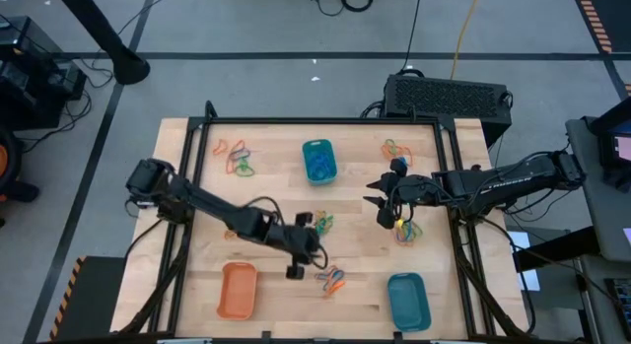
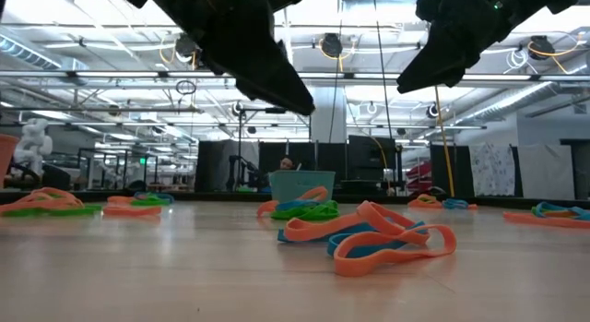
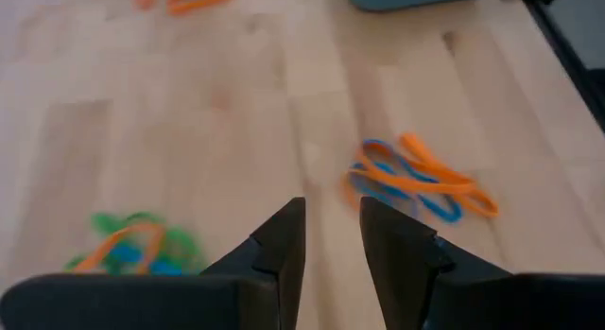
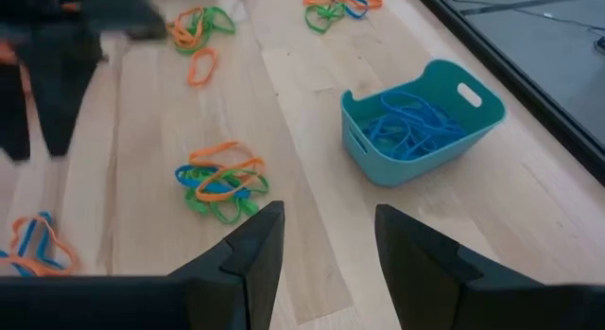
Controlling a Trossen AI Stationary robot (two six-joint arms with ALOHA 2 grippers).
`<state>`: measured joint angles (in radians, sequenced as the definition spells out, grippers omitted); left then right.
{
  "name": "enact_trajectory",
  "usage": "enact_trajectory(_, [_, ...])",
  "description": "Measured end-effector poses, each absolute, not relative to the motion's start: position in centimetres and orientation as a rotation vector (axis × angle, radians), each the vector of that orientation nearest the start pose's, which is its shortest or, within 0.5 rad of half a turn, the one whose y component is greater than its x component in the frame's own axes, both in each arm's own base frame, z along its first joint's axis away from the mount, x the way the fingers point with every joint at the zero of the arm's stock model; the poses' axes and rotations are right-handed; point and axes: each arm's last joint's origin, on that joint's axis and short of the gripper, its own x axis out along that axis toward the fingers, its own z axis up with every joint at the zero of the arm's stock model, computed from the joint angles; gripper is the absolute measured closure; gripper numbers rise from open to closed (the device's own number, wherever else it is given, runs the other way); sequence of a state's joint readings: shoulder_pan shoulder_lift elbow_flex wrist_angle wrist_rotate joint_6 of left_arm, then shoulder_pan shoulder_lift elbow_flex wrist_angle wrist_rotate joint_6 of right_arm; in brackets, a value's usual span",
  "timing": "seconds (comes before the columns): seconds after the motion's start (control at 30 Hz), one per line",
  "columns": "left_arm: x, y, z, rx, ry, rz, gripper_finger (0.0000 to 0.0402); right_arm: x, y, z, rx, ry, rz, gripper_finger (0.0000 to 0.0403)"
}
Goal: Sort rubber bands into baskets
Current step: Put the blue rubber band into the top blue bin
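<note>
Rubber bands lie in small heaps on the wooden table (image 1: 276,176): orange and blue ones (image 1: 332,279) (image 3: 416,179) and a green, orange and blue heap (image 1: 323,223) (image 3: 132,250). My left gripper (image 1: 317,253) (image 3: 331,240) hangs above the table between these two heaps, slanting down, its fingers a narrow gap apart with nothing between them. My right gripper (image 1: 375,200) (image 4: 326,240) hovers open at the right, above another heap (image 1: 407,229). A teal basket (image 1: 318,160) (image 4: 421,122) at the far middle holds blue bands. An orange basket (image 1: 237,290) and a second teal basket (image 1: 409,300) stand near the front edge.
More heaps of bands lie at the far left (image 1: 237,159) and far right (image 1: 397,150). A black frame (image 1: 197,147) runs around the table's sides. Bare wood lies between the heaps. A black box (image 1: 449,93) with cables stands behind the far edge.
</note>
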<state>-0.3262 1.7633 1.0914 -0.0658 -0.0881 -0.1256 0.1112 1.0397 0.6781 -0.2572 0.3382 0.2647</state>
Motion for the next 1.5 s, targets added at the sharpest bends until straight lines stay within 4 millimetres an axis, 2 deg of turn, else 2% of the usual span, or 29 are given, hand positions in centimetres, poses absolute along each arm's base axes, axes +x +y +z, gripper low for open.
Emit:
enact_trajectory(0.27, [35.4, -16.0, 15.9, 0.082, 0.798, -0.312, 0.029, 21.4, 1.4, 24.6, 0.13, 0.562, -0.3, 0.0243])
enact_trajectory(0.47, [34.9, -17.8, 13.7, 0.167, 0.836, -0.291, 0.029, 21.5, 1.4, 24.7, 0.155, 0.548, -0.305, 0.0243])
enact_trajectory(0.6, [34.9, -17.8, 13.0, 0.212, 0.841, -0.225, 0.029, 21.5, 1.4, 24.7, 0.159, 0.545, -0.306, 0.0243])
enact_trajectory(1.2, [35.5, -16.8, 11.9, 0.181, 0.877, -0.231, 0.0291, 21.5, 1.4, 24.7, 0.159, 0.546, -0.306, 0.0243])
enact_trajectory(1.5, [35.8, -16.5, 11.8, 0.152, 0.887, -0.269, 0.0341, 21.5, 1.4, 24.7, 0.159, 0.545, -0.306, 0.0243])
